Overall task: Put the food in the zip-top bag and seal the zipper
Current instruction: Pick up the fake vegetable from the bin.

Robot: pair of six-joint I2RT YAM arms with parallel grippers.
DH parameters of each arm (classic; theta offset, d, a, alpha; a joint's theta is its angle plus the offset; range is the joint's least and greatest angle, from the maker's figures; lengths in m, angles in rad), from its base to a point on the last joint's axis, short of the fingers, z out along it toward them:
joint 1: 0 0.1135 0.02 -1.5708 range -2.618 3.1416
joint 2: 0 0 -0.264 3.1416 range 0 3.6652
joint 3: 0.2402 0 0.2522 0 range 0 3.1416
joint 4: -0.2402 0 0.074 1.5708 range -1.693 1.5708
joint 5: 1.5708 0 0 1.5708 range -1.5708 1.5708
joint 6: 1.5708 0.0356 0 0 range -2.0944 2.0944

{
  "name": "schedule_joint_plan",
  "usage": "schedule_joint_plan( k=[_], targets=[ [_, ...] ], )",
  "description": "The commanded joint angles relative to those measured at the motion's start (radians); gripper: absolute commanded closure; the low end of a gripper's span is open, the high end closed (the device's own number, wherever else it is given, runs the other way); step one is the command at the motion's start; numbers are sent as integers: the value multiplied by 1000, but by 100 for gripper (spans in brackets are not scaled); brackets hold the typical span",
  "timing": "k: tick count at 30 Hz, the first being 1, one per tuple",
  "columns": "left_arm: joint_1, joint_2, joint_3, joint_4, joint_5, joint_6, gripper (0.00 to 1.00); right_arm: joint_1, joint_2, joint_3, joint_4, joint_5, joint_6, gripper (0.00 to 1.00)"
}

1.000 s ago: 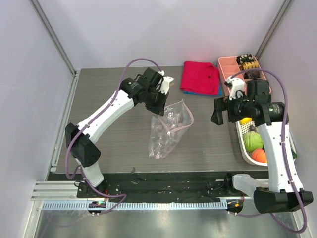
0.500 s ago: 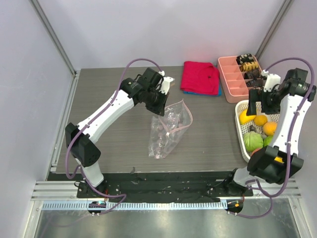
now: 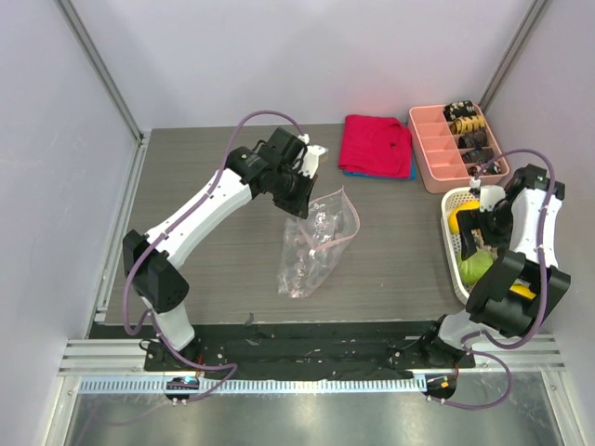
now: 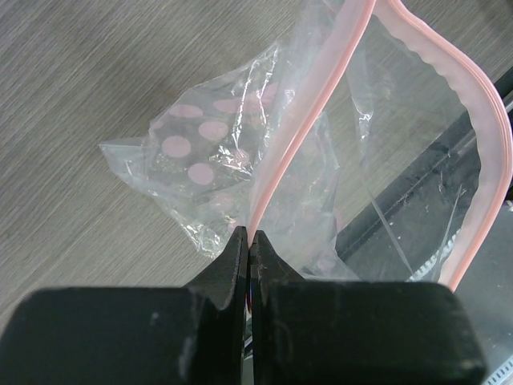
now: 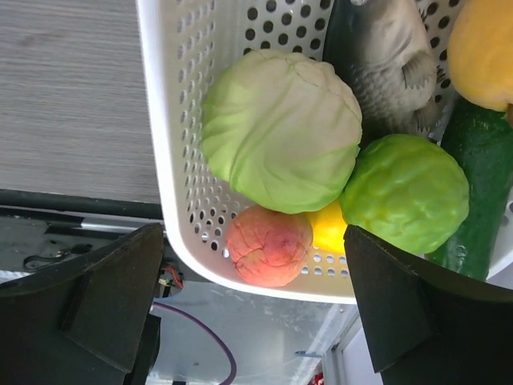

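Now my right fingers (image 5: pixel 88 313), wide and empty, have swung over the food (image 5: pixel 276 128) at frame right: pick next. Meanwhile my left fingers (image 4: pixel 224 269) stay clamped on the zipper (image 4: pixel 284 160).

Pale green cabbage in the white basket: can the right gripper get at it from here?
Probably yes. The right gripper hangs open right over the basket, and the cabbage lies on top, nothing covering it.

Pale lavender walls (image 3: pixel 307 56) enclose a dark grey wood-grain table (image 3: pixel 390 260) on three sides; aluminium posts (image 3: pixel 100 70) stand at the back corners. Light is soft and even.
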Motion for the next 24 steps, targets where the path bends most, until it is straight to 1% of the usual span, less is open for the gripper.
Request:
schedule_joint_plan(
  k=[1,9,16,22,24],
  targets=[
    [3,-22,-5,7,15,14,100,-2,8,-61,125,55,-9,0],
    [5,-33,-22,13,12,10,100,-2,57,-132,244,96,-12,0],
    [5,-28,-21,15,6,10,100,4,111,-150,252,70,-4,0],
    [5,-36,-45,29,8,7,100,33,122,-173,240,44,15,0],
    [5,-41,-54,32,8,7,100,35,134,-161,218,27,23,8]
  ],
)
